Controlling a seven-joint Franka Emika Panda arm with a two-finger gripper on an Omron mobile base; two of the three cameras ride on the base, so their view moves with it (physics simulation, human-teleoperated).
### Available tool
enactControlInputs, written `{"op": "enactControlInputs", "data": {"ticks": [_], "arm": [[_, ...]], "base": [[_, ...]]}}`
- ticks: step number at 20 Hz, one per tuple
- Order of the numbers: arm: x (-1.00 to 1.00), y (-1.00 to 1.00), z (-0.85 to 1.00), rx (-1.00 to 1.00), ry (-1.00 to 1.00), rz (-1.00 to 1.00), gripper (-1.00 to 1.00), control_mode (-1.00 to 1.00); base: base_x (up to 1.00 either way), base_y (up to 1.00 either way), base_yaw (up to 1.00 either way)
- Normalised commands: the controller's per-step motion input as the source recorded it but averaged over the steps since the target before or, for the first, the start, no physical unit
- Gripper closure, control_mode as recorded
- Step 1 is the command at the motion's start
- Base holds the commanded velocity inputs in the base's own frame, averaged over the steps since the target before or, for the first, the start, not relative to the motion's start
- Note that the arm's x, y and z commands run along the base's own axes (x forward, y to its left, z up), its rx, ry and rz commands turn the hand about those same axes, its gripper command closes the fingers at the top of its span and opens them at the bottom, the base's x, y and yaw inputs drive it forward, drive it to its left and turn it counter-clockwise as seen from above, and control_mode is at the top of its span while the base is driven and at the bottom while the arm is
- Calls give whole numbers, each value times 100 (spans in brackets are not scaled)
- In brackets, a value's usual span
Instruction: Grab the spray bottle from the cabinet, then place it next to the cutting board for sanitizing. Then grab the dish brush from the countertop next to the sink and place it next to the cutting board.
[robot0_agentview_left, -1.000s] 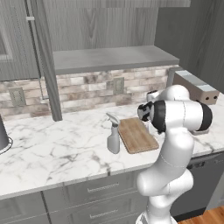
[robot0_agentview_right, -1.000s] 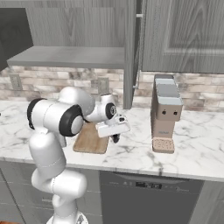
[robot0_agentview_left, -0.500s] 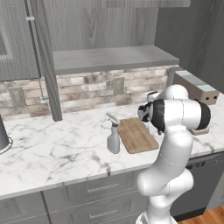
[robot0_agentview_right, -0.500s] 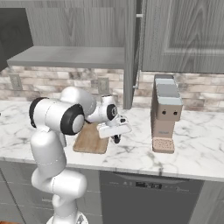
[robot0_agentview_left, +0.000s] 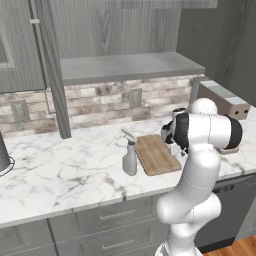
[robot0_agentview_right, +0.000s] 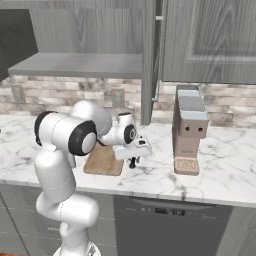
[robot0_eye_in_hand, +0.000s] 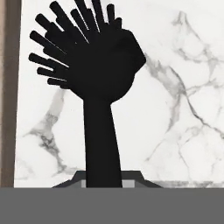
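Marble countertop (robot0_eye_in_hand: 183, 131) behind dish brush (robot0_eye_in_hand: 98, 74); tool (robot0_agentview_right: 133, 162) fingertips hidden

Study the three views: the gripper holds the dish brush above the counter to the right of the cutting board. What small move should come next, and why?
Probably lower a little and let go. The gripper is shut on the dish brush, whose head hangs over bare countertop just beside the cutting board, while the spray bottle already stands at the board's other side.
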Motion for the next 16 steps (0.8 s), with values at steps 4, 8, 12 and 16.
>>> {"op": "enactControlInputs", "data": {"ticks": [4,8,12,16], "arm": [[0,0,-42,0,0,-10,100,-100],[0,0,-11,0,-4,-9,-100,-100],[-2,0,0,0,-9,-6,-100,-100],[-26,10,13,0,-22,0,-100,-100]], "base": [[0,0,0],[0,0,0],[0,0,0],[0,0,0]]}}
